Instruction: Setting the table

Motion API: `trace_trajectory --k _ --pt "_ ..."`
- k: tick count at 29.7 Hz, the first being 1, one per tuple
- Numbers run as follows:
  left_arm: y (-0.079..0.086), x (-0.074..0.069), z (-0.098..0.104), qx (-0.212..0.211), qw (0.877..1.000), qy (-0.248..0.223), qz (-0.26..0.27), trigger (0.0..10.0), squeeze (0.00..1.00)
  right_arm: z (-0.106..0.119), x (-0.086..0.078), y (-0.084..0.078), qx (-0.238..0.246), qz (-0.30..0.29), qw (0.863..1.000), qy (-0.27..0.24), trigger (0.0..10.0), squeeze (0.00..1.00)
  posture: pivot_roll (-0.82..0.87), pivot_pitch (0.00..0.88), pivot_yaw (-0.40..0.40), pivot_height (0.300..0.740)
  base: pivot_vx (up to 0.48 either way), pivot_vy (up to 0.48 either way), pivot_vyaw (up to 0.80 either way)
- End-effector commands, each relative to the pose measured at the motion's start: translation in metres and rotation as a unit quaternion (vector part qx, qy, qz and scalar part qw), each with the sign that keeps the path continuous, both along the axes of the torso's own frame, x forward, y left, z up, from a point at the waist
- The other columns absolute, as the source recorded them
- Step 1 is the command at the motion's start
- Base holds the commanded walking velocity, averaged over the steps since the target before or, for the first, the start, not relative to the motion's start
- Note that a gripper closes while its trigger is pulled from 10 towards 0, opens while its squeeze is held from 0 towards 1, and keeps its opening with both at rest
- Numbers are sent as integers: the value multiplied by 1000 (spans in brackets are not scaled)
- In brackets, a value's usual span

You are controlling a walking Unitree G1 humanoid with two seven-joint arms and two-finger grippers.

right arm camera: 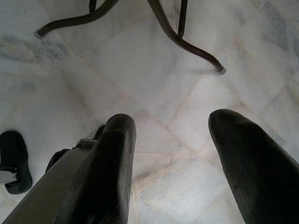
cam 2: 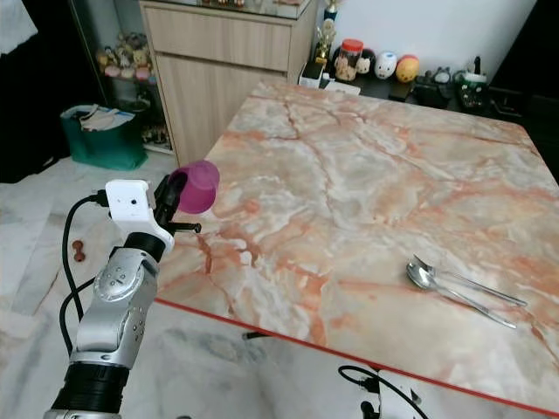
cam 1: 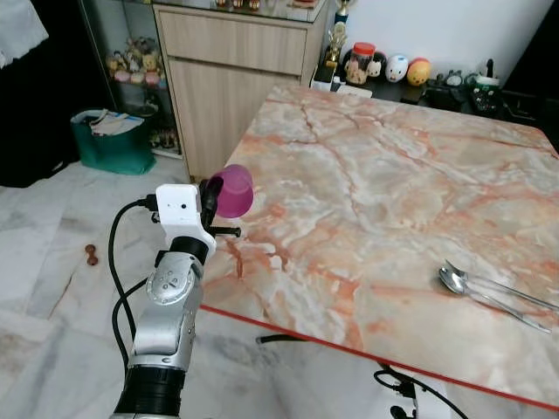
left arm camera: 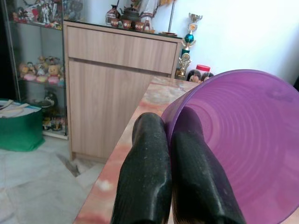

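Observation:
My left gripper (cam 1: 212, 199) is shut on the rim of a purple plastic cup (cam 1: 233, 190), holding it tipped on its side just above the near left corner of the marble table (cam 1: 393, 192). In the left wrist view the two black fingers (left arm camera: 149, 177) pinch the cup's wall (left arm camera: 243, 140), one inside and one outside. A spoon and fork (cam 1: 489, 291) lie side by side on the table's near right part. My right gripper (right arm camera: 170, 154) hangs open over the floor below the table.
A wooden cabinet (cam 1: 231, 70) stands beyond the table's far left corner, with a green bag (cam 1: 113, 140) on the floor beside it. Small figurines and jars (cam 1: 384, 65) line the far side. Black table legs (right arm camera: 187, 42) curve over the pale marble floor.

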State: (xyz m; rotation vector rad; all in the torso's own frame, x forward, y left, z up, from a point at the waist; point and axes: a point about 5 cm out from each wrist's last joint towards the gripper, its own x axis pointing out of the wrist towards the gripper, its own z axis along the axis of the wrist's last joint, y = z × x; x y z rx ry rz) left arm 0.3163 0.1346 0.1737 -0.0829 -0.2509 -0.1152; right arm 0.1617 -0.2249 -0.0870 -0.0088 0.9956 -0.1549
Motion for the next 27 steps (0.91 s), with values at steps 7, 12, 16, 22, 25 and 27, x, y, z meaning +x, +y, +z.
trace_trajectory --k 7,12,16,22,25,27 --pt "-3 0 4 1 1000 -12 -9 10000 0 0 -2 -3 -4 1 1000 2 10000 0 198 0 -98 707 -257 0 0" --pt "-3 0 4 1 1000 -12 -14 10000 0 -1 -3 -3 -3 2 1000 3 10000 0 199 0 -98 707 -261 0 0" --pt "-3 0 3 5 1000 -11 -16 10000 0 -1 -3 -2 -2 2 1000 4 10000 0 197 0 -95 707 -267 0 0" --pt "-2 1 1 10 1000 -2 -18 10000 0 -1 -4 -2 -2 2 1000 4 10000 0 198 0 -95 707 0 0 0" --pt "-4 0 -1 8 1000 3 -29 10000 0 -1 -3 -3 -3 3 1000 5 10000 0 201 0 -100 707 0 0 0" --pt "-5 -1 -2 8 999 4 -32 10000 0 -1 -3 -3 -3 2 1000 5 10000 0 199 0 -100 707 0 0 0"
